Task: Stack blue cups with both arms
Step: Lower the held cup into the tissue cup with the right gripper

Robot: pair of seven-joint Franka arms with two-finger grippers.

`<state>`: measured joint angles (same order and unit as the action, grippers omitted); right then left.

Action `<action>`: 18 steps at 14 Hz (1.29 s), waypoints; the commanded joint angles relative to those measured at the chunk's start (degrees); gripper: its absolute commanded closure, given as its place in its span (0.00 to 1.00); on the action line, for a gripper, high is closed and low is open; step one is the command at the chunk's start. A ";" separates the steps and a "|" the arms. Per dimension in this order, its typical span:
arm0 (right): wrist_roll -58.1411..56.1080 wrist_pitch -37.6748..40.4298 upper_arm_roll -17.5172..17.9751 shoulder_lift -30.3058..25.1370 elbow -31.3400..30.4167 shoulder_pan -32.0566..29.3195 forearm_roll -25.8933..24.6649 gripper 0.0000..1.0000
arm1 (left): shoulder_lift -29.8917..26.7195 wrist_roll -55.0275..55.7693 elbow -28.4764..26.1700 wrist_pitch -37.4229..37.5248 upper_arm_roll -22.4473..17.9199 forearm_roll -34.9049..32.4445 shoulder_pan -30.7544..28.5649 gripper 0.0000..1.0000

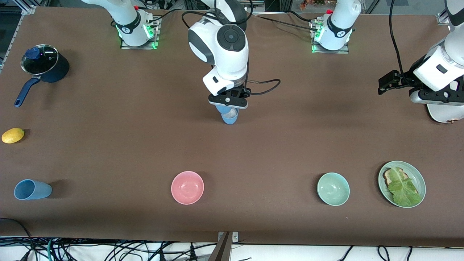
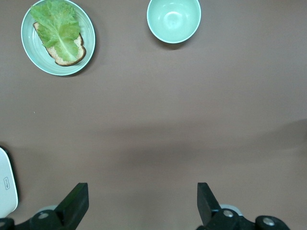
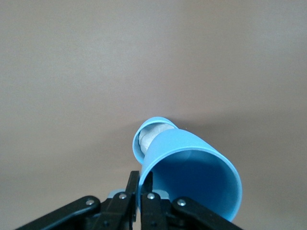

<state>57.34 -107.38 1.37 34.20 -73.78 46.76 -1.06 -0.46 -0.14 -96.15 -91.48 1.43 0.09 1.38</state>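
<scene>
My right gripper (image 1: 228, 105) is over the middle of the table, shut on the rim of a light-blue cup (image 1: 229, 116) that hangs tilted, well above the table. In the right wrist view the gripper (image 3: 145, 179) pinches the cup's wall (image 3: 192, 187). A second light-blue rim with a pale inside (image 3: 152, 132) shows at the cup's base; I cannot tell whether it is another cup. Another blue cup (image 1: 32, 189) lies on its side near the front camera at the right arm's end. My left gripper (image 1: 386, 85) is open, empty and waits over the left arm's end (image 2: 143, 191).
A dark blue lidded pot (image 1: 45, 65) and a lemon (image 1: 13, 135) are at the right arm's end. A pink bowl (image 1: 187, 187), a green bowl (image 1: 333, 189) (image 2: 173, 20) and a green plate (image 1: 420, 179) (image 2: 29, 52) with toast and lettuce stand near the front camera.
</scene>
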 commanded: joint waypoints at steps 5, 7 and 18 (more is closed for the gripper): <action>2.68 0.07 -3.66 3.33 4.35 4.22 -0.61 1.00 | -0.33 0.31 -0.01 0.60 0.33 -0.61 -0.42 0.00; 2.68 -0.02 -3.66 3.76 4.35 4.13 -0.70 1.00 | -0.33 0.31 -0.01 0.60 0.33 -0.61 -0.42 0.00; 2.95 -1.87 -3.92 5.26 4.35 4.31 -0.70 1.00 | -0.33 0.31 -0.01 0.60 0.33 -0.61 -0.42 0.00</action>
<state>58.97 -109.52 -1.81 38.22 -71.81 50.21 -1.06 -0.46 -0.14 -96.15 -91.47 1.43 0.09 1.37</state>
